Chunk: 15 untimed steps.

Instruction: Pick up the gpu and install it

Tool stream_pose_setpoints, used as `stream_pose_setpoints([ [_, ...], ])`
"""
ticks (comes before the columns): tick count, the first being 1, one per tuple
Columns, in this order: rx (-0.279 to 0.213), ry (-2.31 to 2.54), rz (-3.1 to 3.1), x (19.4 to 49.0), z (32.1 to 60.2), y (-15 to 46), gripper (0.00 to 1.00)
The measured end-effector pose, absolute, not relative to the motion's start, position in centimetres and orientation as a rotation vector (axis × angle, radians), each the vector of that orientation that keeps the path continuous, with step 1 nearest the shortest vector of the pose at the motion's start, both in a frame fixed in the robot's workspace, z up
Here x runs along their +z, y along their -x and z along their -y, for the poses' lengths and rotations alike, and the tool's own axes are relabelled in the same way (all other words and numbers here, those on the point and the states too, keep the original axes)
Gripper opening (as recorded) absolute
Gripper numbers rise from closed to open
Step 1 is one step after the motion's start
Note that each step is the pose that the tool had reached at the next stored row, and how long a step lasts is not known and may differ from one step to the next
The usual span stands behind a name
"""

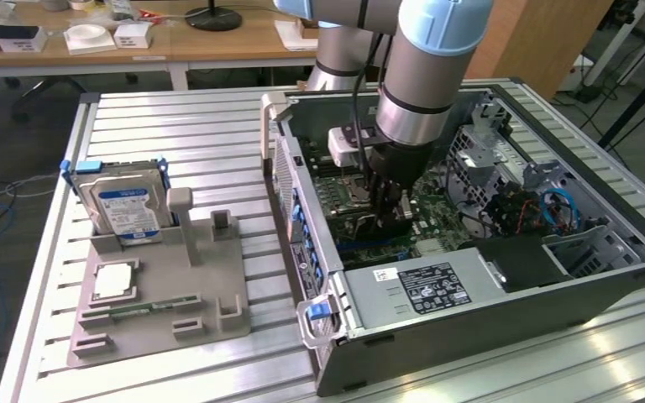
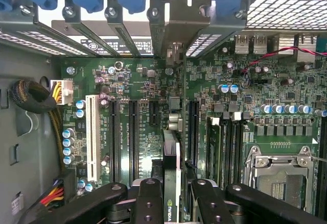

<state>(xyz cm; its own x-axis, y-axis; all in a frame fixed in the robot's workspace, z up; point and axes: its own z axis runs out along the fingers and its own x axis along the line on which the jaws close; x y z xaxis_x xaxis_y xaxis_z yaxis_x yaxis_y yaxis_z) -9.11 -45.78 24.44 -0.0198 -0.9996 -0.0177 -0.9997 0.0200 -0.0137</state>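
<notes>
1. Nearest us in the wrist view, the claw (image 2: 171,196) is clamped narrowly on the gpu (image 2: 171,173), which stands on edge between the black fingers (image 2: 148,198), its silver bracket (image 2: 173,25) reaching the rear slot covers.
2. We see the gpu hanging just above the motherboard (image 2: 143,96), in line with a black slot; whether it touches the slot we cannot tell.
3. Beside it there is little room: a white slot (image 2: 93,132) and more black slots on one side, memory sticks (image 2: 225,147) and the CPU socket (image 2: 278,175) on the other.
4. In the exterior view the arm (image 1: 418,75) reaches down into the open computer case (image 1: 502,327), whose walls close in around the claw (image 1: 395,214).
5. Farther toward the exterior view's left, well apart from the case, a grey holder (image 1: 177,311) sits on the ribbed tabletop (image 1: 154,134), with a hard drive (image 1: 127,206) upright in it.
</notes>
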Motion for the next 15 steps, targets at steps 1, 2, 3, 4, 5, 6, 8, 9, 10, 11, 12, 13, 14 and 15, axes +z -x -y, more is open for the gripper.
stream_pose_setpoints([
  [1, 0.004, 2.184, -2.228, 24.44, 45.78, 9.11, 0.26],
  [2, 0.004, 2.184, -2.228, 24.44, 45.78, 9.11, 0.26],
  [3, 0.004, 2.184, -2.228, 24.44, 45.78, 9.11, 0.26],
  [4, 0.004, 2.184, -2.228, 24.44, 45.78, 9.11, 0.26],
  [5, 0.004, 2.184, -2.228, 24.44, 45.78, 9.11, 0.26],
  [6, 0.004, 2.184, -2.228, 24.43, 45.78, 9.11, 0.26],
  [8, 0.004, 2.184, -2.228, 24.39, 45.78, 9.11, 0.26],
  [9, 0.004, 2.184, -2.228, 24.38, 45.78, 9.11, 0.26],
  [10, 0.004, 2.184, -2.228, 24.36, 45.78, 9.11, 0.26],
  [11, 0.004, 2.184, -2.228, 24.35, 45.78, 9.11, 0.26],
  [12, 0.004, 2.184, -2.228, 24.33, 45.78, 9.11, 0.26],
  [13, 0.004, 2.184, -2.228, 24.30, 45.78, 9.11, 0.26],
  [14, 0.004, 2.184, -2.228, 24.28, 45.78, 9.11, 0.26],
  [15, 0.004, 2.184, -2.228, 24.25, 45.78, 9.11, 0.26],
])
